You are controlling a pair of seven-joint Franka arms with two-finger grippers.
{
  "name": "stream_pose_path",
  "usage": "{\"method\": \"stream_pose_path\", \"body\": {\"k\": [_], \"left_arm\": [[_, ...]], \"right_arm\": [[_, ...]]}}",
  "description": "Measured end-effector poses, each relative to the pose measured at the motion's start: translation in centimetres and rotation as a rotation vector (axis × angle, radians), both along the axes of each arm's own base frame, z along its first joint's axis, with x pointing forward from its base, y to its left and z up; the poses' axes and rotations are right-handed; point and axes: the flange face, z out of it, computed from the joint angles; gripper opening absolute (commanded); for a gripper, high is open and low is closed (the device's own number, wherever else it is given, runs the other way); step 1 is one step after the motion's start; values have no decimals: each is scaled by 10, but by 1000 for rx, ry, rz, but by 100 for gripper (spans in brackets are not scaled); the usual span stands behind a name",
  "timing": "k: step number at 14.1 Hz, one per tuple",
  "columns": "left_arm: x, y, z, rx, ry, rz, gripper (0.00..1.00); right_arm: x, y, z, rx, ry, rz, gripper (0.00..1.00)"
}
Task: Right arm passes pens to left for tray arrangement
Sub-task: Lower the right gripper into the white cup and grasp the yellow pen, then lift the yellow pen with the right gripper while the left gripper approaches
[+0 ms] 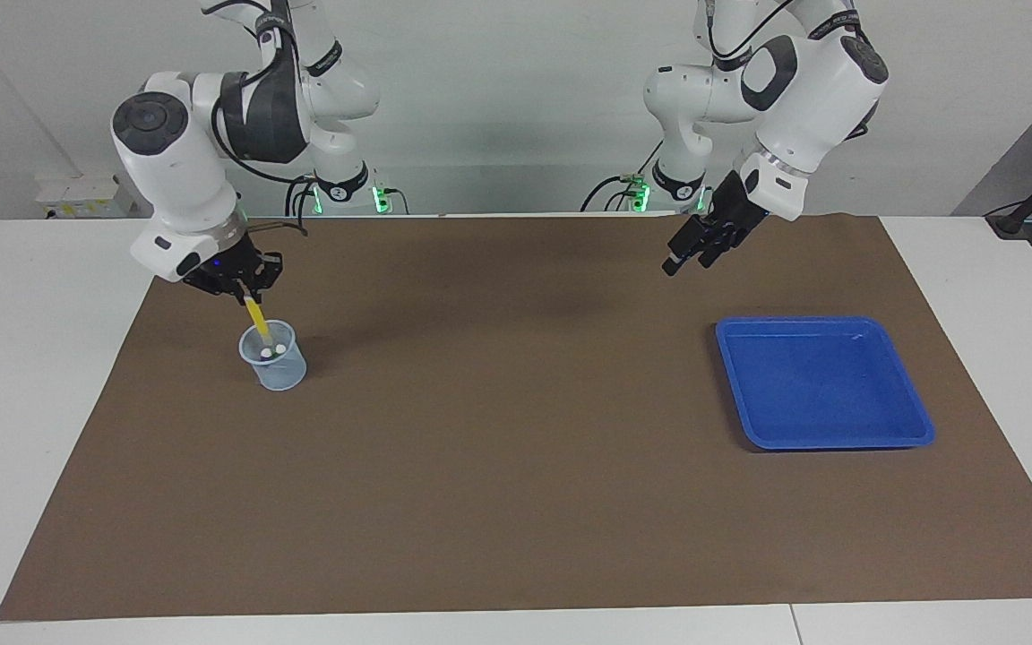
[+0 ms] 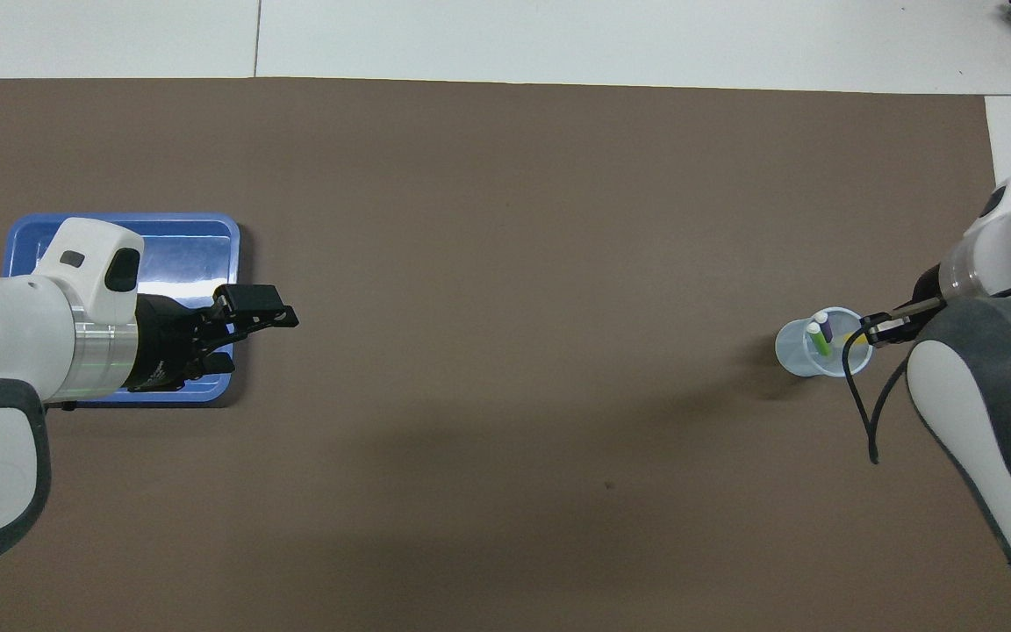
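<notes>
While the right gripper (image 1: 245, 294) clamps the yellow pen (image 1: 256, 317) above the cup (image 1: 274, 365), green pen (image 2: 815, 337) and purple pen (image 2: 824, 324) stand inside. The tray (image 1: 825, 383) holds nothing; the left gripper (image 1: 686, 251), jaws wide, hangs over the mat (image 1: 516, 448)

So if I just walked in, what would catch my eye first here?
Probably the right claw, shut on a yellow pen that hangs slanted over a small pale cup at the right arm's end of the table; a green pen and a purple pen stand in that cup. Next, the bright blue tray at the left arm's end, bare inside, with the open left claw raised near it.
</notes>
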Motion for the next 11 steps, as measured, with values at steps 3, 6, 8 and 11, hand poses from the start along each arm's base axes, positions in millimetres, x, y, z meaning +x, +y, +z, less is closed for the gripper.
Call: {"method": "stream_pose_path", "body": {"k": [3,6,8,11], "left_arm": [[0,-3,2,-70,58,120,96],[-1,-7,4,-146,125,242,94],[0,-8,5,-187,169,322,92],[0,-12,9,-270,233,428,92]], "right_arm": [[-2,24,40,-3,-2,34,0],[-4,37,63,70,-2,31,0],[-5,47,69,171,-3,11,0],[-6,65,72,317,12,-120,0]]}}
